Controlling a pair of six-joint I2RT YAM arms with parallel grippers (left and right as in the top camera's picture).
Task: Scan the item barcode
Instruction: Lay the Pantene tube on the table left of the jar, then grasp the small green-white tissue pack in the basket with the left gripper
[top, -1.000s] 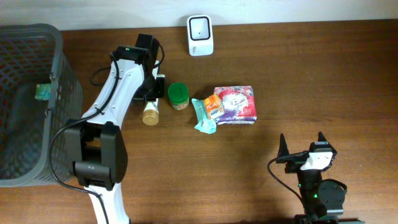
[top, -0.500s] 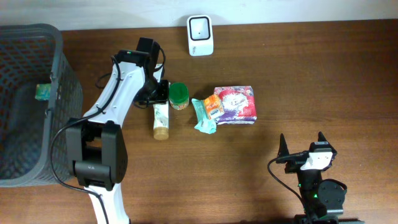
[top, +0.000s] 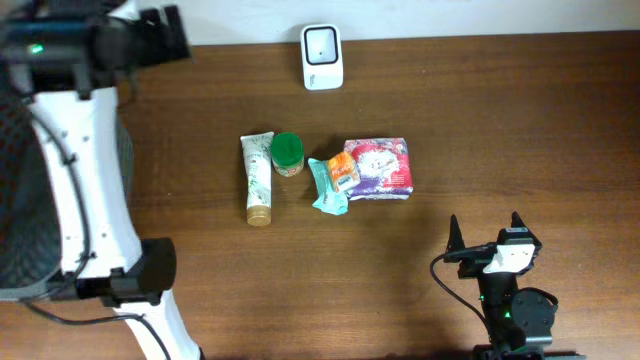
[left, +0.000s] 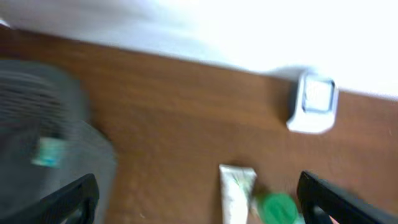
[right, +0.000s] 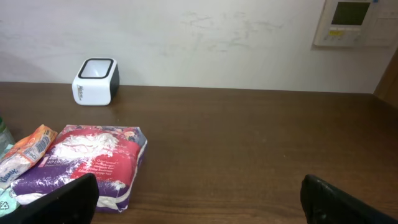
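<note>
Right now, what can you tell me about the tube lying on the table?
The tube is a soft squeeze tube, pale white with greenish print, with a flat crimped end and a gold-brown cap. It lies flat on the brown table, lengthwise, with the crimped end toward the wall and the cap toward the near edge. A green-lidded jar stands close by its upper right side; I cannot tell whether they touch. Nothing else is on it or holding it.

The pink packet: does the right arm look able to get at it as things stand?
Probably yes. The right gripper stands open and empty, and only bare table lies between it and the pink packet. The orange sachet overlaps the packet's far side, away from the gripper, so it should not hinder.
</note>
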